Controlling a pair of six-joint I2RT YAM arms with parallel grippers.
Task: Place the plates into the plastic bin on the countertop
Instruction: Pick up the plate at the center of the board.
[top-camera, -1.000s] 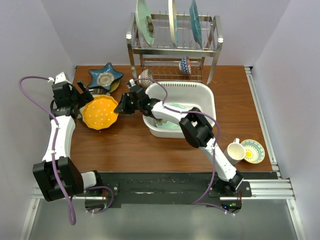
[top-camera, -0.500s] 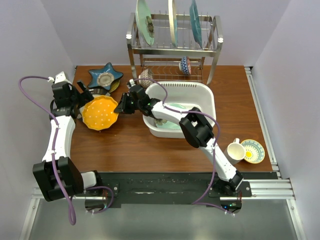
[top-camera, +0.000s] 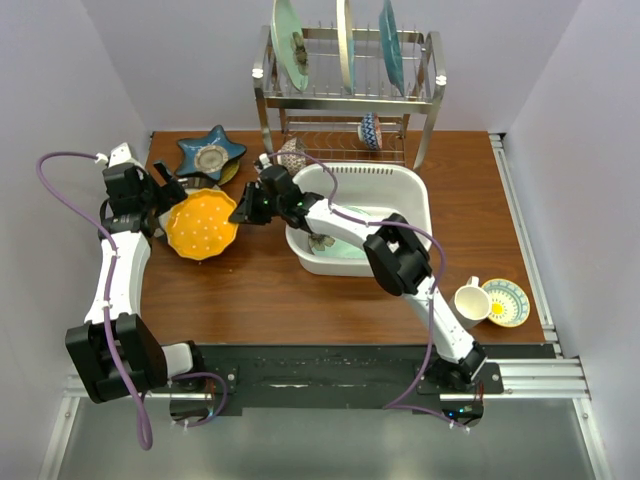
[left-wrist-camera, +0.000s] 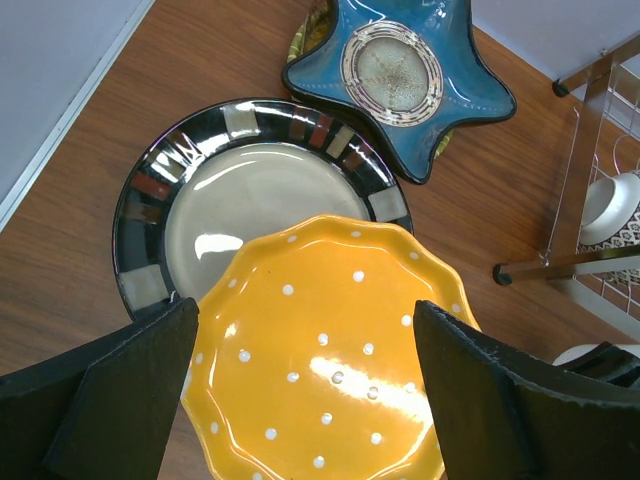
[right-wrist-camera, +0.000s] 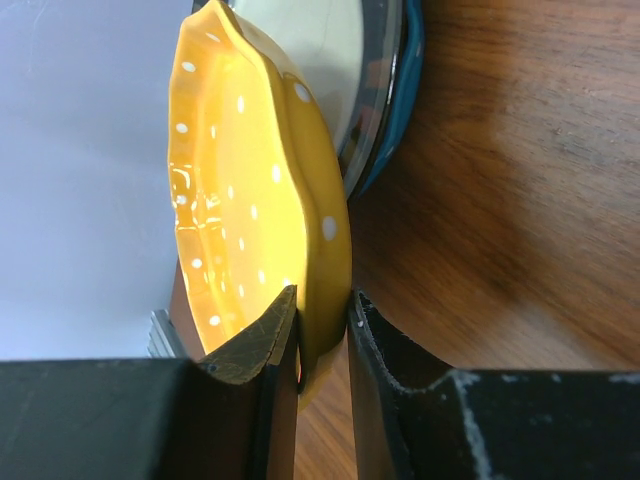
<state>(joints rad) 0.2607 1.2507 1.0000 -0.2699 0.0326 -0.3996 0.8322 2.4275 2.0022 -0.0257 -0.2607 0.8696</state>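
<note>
An orange dotted plate (top-camera: 200, 224) lies at the left of the countertop (top-camera: 260, 290), partly over a black-rimmed patterned plate (left-wrist-camera: 190, 190). My right gripper (top-camera: 240, 212) is shut on the plate's right rim. In the right wrist view its fingers (right-wrist-camera: 322, 330) clamp the yellow edge (right-wrist-camera: 250, 190), which is tilted off the wood. My left gripper (left-wrist-camera: 310, 400) hangs open above the same plate (left-wrist-camera: 320, 330), one finger on each side, touching nothing. A blue star-shaped plate (top-camera: 210, 152) sits behind. The white plastic bin (top-camera: 420, 200) holds a pale green plate (top-camera: 350, 245).
A steel wire rack (top-camera: 345, 95) with three large upright plates stands at the back. A patterned bowl (top-camera: 292, 155) sits by the bin's far left corner. A cup (top-camera: 470, 300) and a saucer (top-camera: 505, 302) are at the right front.
My right arm has shifted slightly, and the orange plate has edged a little toward the back. The left gripper has stayed open in place.
</note>
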